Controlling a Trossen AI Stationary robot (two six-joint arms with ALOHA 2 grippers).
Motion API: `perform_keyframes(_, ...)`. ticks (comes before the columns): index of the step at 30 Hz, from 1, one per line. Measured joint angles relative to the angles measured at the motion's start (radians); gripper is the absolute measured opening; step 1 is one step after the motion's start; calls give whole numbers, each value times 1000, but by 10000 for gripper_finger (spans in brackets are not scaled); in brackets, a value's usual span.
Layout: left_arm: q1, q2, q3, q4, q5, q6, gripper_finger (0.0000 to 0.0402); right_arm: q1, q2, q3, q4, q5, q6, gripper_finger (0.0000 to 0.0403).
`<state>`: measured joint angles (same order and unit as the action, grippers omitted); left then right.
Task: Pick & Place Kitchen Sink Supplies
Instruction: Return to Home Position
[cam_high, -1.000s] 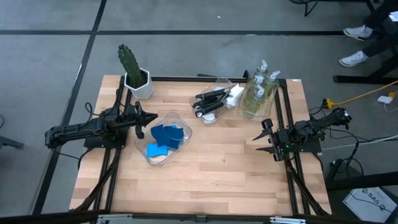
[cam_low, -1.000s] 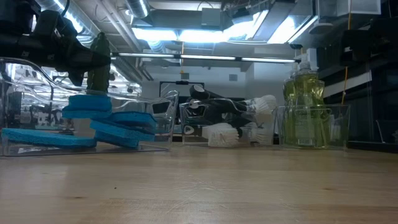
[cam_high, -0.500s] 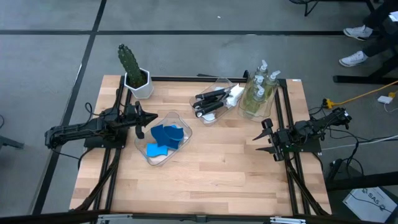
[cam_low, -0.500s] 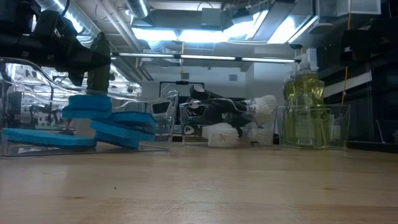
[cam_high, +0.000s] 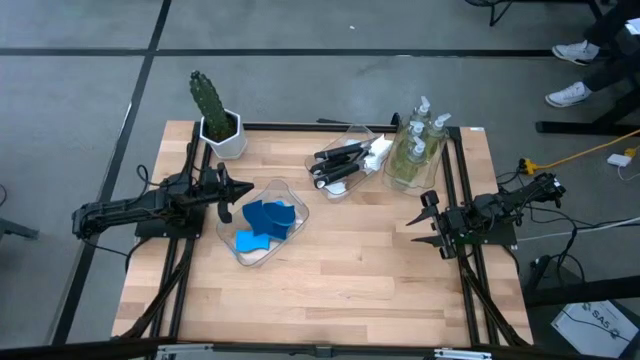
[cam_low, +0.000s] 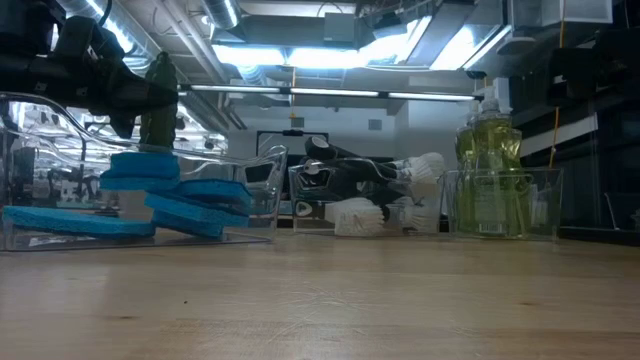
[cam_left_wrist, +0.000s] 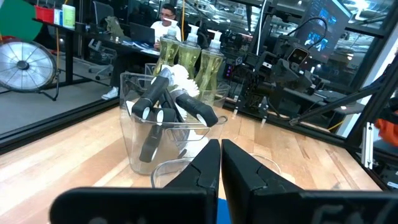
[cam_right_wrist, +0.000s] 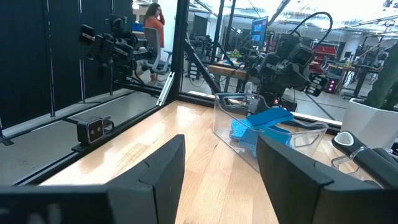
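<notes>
High view: all the supplies lie sorted in three clear bins on the wooden table (cam_high: 350, 285)
Left gripper (cam_high: 243, 189): centre-left of the frame, well above the upper-left rim of the sponge bin (cam_high: 285, 187); fingers closed to a sliver of a gap, holding nothing
Right gripper (cam_high: 420, 220): right of the frame by the table's right edge, below the soap bin (cam_high: 392, 180); fingers about half open, empty
Blue sponges (cam_high: 266, 222): piled in their bin, centre-left
Dish brushes (cam_high: 338, 165): lying in the brush bin (cam_high: 350, 130) at upper centre, black handles to the left, white heads to the right
Soap bottles (cam_high: 418, 135): upright in their bin at upper right, just beside the brush bin
Step in hand: sorting looks finished, so this reads as both arms already at rest
Doing it well: the left arm is already clear above the sponge bin's rim and can draw back directly; keep those fingers together so nothing snags; the right arm has open wood around it and can fold back directly
In the way: the potted cactus (cam_high: 212, 108) at upper left, near the left arm's path
Around: white shoes (cam_high: 572, 95) on the floor at upper right; a yellow cable (cam_high: 580, 155) at the right edge
</notes>
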<state>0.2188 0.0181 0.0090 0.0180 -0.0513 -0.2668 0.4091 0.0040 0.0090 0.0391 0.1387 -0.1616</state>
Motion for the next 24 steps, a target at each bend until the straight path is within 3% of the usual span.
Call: perform_keyframes(24,0,0,0,0,0,0,12,0,0,0,0,0,0,196)
